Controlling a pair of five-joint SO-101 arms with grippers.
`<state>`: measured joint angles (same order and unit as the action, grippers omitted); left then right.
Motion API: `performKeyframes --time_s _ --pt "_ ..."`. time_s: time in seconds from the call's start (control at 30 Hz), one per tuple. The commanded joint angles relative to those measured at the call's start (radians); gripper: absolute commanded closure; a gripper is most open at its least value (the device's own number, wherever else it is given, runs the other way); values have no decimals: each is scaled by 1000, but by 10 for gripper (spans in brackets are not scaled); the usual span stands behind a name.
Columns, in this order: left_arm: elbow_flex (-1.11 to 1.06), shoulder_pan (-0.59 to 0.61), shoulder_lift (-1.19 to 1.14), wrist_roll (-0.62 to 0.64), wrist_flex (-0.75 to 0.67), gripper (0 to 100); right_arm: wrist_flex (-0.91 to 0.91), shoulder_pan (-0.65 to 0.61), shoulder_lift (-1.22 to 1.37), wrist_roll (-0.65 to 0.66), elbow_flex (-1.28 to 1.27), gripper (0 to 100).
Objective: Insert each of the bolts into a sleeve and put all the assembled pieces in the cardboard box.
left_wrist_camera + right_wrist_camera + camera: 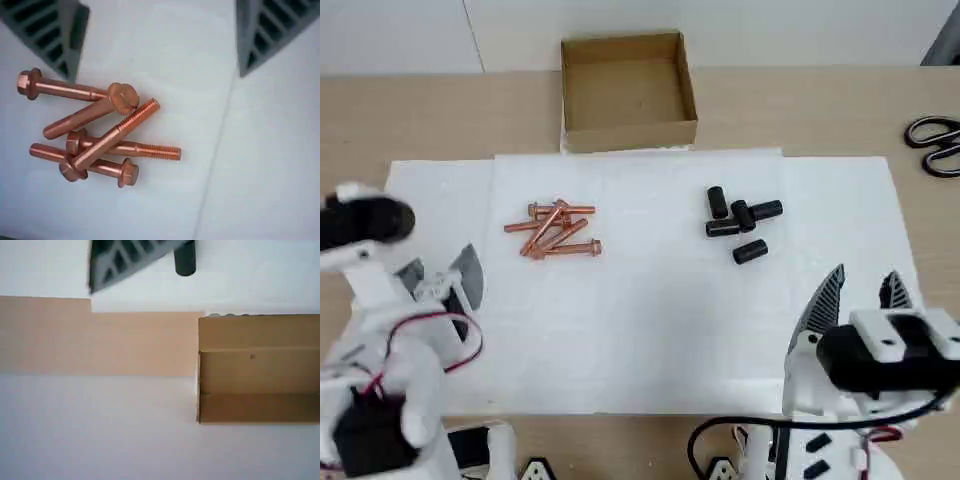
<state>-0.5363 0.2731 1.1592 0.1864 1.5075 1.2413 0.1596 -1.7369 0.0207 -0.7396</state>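
Several copper bolts (555, 232) lie in a loose pile on the left part of the white mat (660, 330). Several black sleeves (740, 222) lie clustered on its right part. The cardboard box (628, 90) stands empty behind the mat. My left gripper (440, 264) hovers open near the mat's left edge, nearer the front than the bolts. In the left wrist view the bolts (95, 135) lie just ahead of the open left gripper (156, 74). At the front right my right gripper (865, 276) stands open, holding nothing. One of its fingers (125, 260) shows beside a sleeve (185, 260) and the box (260, 370).
Scissors (935, 140) lie on the bare wooden table at the far right edge. The mat's middle and front, between the bolts and sleeves, offer free room. Cables hang at the arms' bases along the front edge.
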Motion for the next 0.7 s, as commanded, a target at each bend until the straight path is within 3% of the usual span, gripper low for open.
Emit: performKeyframes --time_s 0.0,0.17,0.47,0.67 --pt "177 5 -103 2 63 799 -1 5 151 3 121 826" --pt "225 5 -172 -5 118 799 41 5 476 2 384 826" --pt "278 5 -462 -95 213 799 389 5 1075 9 904 826" --pt "412 5 -655 -95 245 799 426 4 1357 9 988 825"
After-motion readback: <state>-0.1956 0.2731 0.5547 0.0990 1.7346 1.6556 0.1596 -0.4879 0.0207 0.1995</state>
